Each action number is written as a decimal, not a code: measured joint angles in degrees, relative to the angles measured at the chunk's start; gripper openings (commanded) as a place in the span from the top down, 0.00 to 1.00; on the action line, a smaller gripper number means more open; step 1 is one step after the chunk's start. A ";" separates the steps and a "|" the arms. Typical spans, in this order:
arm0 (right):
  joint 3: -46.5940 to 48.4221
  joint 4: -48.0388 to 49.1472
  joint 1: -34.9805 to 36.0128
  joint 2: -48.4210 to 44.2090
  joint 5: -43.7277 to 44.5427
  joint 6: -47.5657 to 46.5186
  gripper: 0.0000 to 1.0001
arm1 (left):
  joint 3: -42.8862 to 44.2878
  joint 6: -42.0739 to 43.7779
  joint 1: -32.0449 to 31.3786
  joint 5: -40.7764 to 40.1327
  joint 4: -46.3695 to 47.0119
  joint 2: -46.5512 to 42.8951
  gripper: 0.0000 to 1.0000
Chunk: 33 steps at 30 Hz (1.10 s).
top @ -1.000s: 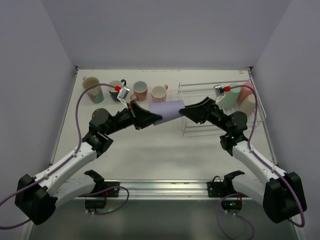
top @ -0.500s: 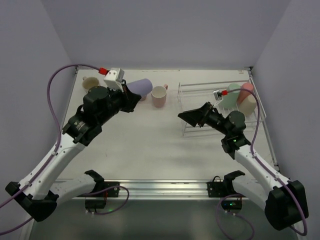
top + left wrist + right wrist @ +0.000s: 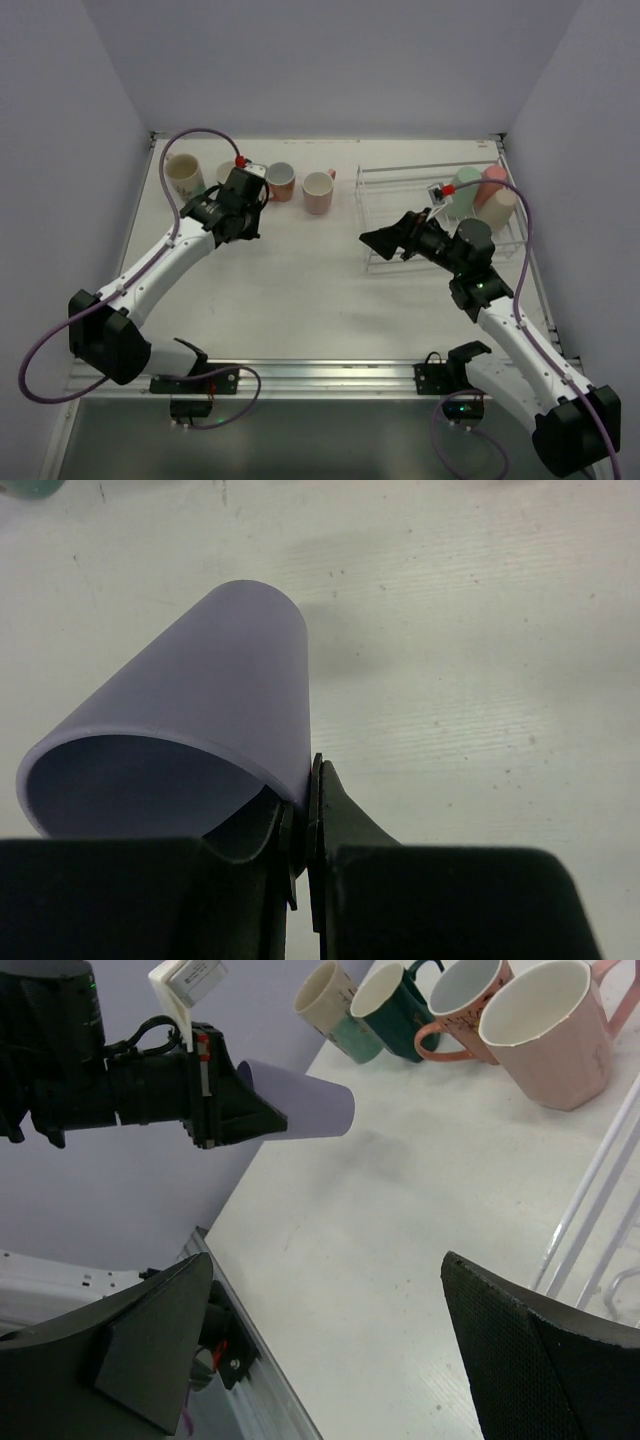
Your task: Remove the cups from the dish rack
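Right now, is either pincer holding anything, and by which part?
The left pincer pinches the lavender handleless tumbler by its rim; the right pincer holds nothing.

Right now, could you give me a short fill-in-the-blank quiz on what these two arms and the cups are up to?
1. The left hand grips a tumbler whose colour is ____.
2. The right hand is wide open and holds ____.
3. The dish rack stands on the ____ arm's side of the table.
4. The pink mug ends a row of ____ mugs outside the rack.

Missing words: lavender; nothing; right; four.
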 measured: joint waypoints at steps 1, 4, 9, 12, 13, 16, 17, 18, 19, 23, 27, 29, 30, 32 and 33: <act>0.00 -0.55 0.00 0.22 0.04 -0.31 0.01 | 0.00 0.35 0.31 0.04 0.04 1.55 1.00; 0.00 -2.08 0.00 0.83 0.02 -0.72 0.01 | 0.33 1.09 1.70 0.48 -0.02 6.05 1.00; 0.00 -2.67 0.00 0.85 0.02 -1.18 0.01 | 1.33 2.54 2.89 0.44 -0.31 12.07 1.00; 0.00 -2.67 0.00 0.85 0.02 -1.33 0.01 | 2.23 3.63 3.23 0.37 -0.90 14.47 1.00; 0.00 -2.67 0.00 0.85 0.02 -1.31 0.01 | 2.43 3.91 3.48 0.50 -0.90 14.97 1.00; 0.00 -2.64 0.00 0.96 0.00 -1.29 0.01 | 2.60 4.85 4.87 1.25 -0.79 15.69 1.00; 0.00 -2.56 0.00 1.14 -0.02 -1.27 0.01 | 2.73 5.11 5.66 1.68 -0.76 15.91 1.00; 0.00 -2.51 0.00 1.29 -0.02 -1.27 0.01 | 2.80 5.31 6.23 2.01 -0.63 16.06 1.00; 0.00 -2.49 0.00 1.60 -0.04 -1.27 0.01 | 2.82 5.49 6.97 2.27 -0.42 16.28 1.00; 0.00 -2.54 0.00 2.01 -0.02 -1.25 0.01 | 2.84 6.40 9.14 3.54 0.55 17.16 1.00; 0.00 -2.51 0.00 1.99 0.00 -1.25 0.01 | 2.84 6.84 10.14 4.44 1.22 17.16 0.84; 0.00 -2.51 0.00 1.99 0.02 -1.25 0.01 | 2.84 6.97 10.58 5.09 1.64 17.16 0.76; 0.00 -2.51 0.00 1.99 0.02 -1.25 0.01 | 2.84 6.97 10.80 5.38 1.77 17.20 0.68; 0.00 -2.51 0.00 1.99 0.02 -1.25 0.01 | 2.86 7.02 11.15 5.68 1.81 17.29 0.61; 0.00 -2.51 0.00 1.99 0.02 -1.25 0.01 | 3.06 6.99 11.26 5.70 1.70 17.38 0.57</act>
